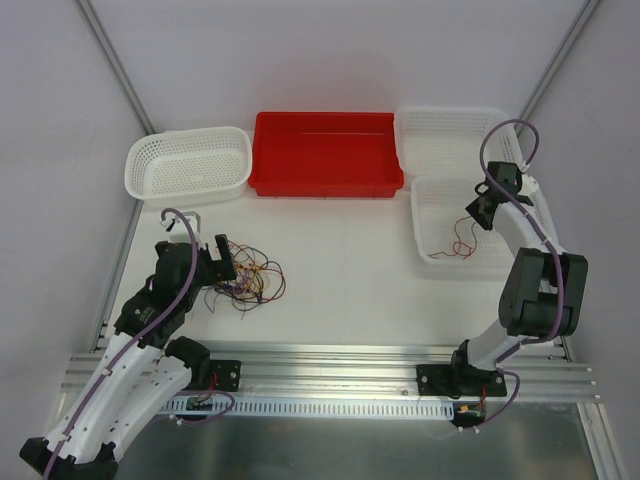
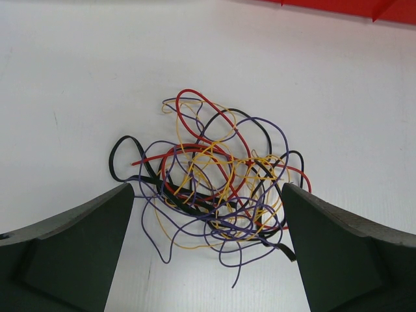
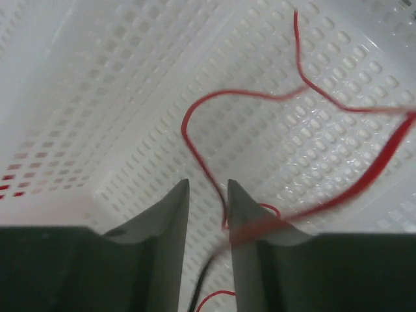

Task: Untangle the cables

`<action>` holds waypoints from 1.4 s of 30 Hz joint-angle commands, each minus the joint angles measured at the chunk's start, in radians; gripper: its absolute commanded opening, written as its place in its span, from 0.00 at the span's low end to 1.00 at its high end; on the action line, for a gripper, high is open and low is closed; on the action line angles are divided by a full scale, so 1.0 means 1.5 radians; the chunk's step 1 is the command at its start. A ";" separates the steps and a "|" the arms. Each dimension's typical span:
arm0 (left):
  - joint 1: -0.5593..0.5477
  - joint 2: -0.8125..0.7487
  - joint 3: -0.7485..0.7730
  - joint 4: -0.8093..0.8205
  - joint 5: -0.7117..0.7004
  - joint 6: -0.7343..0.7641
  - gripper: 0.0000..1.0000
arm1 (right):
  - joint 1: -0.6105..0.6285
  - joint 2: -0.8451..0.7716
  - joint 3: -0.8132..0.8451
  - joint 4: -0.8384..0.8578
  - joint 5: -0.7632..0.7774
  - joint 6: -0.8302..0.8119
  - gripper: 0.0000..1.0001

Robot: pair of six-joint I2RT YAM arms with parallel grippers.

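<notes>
Over the basket, right arm arches, jaws narrowly parted.

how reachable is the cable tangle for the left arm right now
Probably yes: the left gripper hangs wide open facing the cable tangle, which lies on the bare table framed by its fingers, with nothing covering it.
</notes>
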 commanded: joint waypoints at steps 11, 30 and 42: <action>0.006 0.030 0.002 0.002 0.015 0.002 0.99 | -0.009 -0.117 0.090 -0.143 -0.034 -0.069 0.97; 0.007 0.175 0.012 0.004 0.114 -0.110 0.99 | 0.275 -0.305 -0.006 -0.123 -0.348 -0.228 0.98; 0.003 0.436 0.036 0.070 0.151 -0.262 0.84 | 0.520 -0.250 -0.162 0.033 -0.362 -0.221 0.98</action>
